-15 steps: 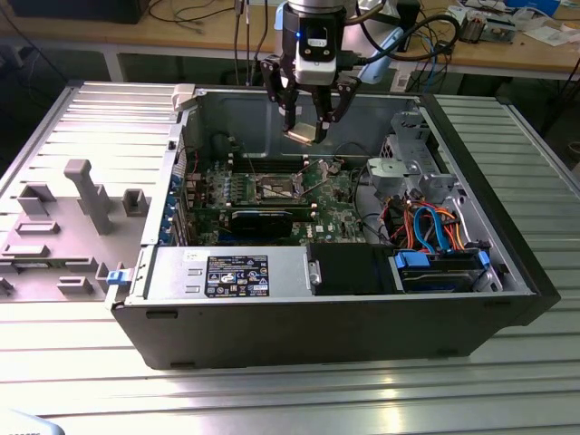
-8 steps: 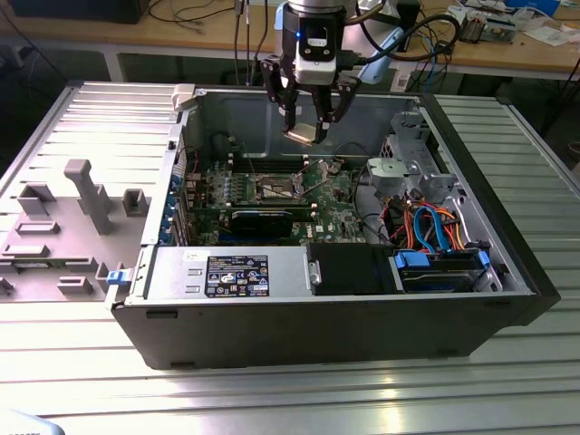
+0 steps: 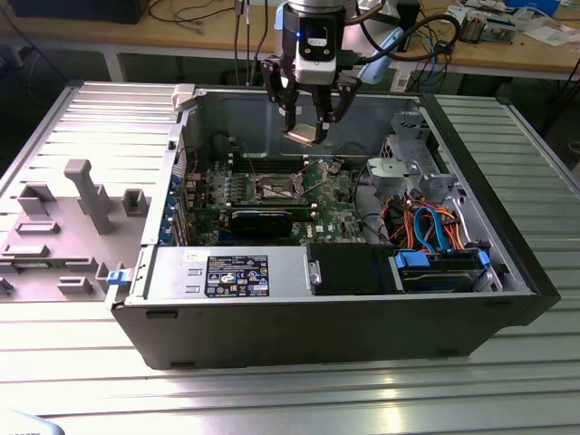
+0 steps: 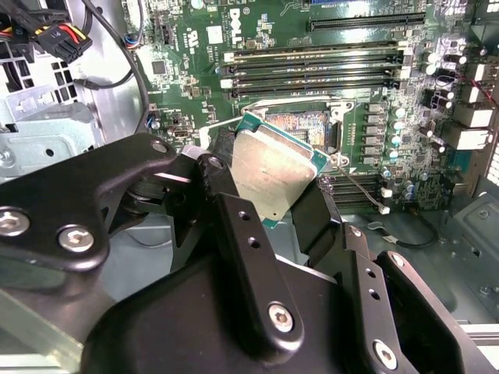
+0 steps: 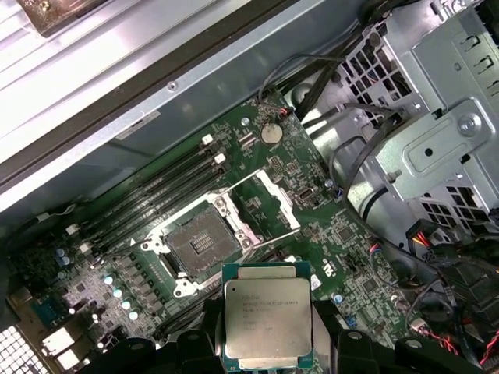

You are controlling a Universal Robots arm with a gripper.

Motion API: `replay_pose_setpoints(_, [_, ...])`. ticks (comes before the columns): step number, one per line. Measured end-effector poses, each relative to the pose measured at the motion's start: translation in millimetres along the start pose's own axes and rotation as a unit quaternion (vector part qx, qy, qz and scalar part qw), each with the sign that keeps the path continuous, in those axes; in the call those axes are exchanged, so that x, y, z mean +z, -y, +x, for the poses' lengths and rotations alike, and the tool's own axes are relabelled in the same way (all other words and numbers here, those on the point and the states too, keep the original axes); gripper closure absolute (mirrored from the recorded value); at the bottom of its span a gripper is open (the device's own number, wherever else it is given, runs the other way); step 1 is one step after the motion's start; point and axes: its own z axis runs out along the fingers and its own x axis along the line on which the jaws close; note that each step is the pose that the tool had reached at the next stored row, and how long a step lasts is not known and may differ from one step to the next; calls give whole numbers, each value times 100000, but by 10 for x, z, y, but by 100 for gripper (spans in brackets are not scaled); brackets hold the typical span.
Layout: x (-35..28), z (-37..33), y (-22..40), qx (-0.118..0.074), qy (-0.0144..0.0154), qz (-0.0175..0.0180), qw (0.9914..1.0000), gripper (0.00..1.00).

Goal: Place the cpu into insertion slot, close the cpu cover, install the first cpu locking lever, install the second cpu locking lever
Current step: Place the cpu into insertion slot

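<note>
With gripper (image 3: 307, 132) jaws closed on the cpu (image 5: 267, 323), hangs over the open computer case (image 3: 317, 335). Hovers near the uncovered insertion slot (image 5: 201, 243), not touching it.

- We see our arm (image 3: 313, 41) reaching straight down, wrist vertical, in the exterior view.
- Our gripper (image 3: 306, 134) hangs with fingers (image 4: 242, 234) clamped on the cpu (image 5: 267, 319).
</note>
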Motion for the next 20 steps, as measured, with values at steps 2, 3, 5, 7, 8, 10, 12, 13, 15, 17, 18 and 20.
replay_pose_setpoints(2, [0,0,0,14,47,77,100000,45])
replay_pose_setpoints(3, [0,0,0,22,68,102,100000,45])
replay_pose_setpoints(5, [0,0,0,32,95,149,100000,45])
replay_pose_setpoints(7, [0,0,0,43,128,201,100000,45])
replay_pose_setpoints(8, [0,0,0,52,155,244,100000,45])
replay_pose_setpoints(10, [0,0,0,60,190,300,99999,45])
replay_pose_setpoints(12, [0,0,0,71,234,368,99999,45])
replay_pose_setpoints(13, [0,0,0,78,252,392,99999,45])
replay_pose_setpoints(15, [0,0,0,82,271,424,99999,45])
replay_pose_setpoints(17, [0,0,0,90,291,455,99999,45])
replay_pose_setpoints(18, [0,0,0,97,310,488,99998,45])
replay_pose_setpoints(20, [0,0,0,103,331,517,99998,45])
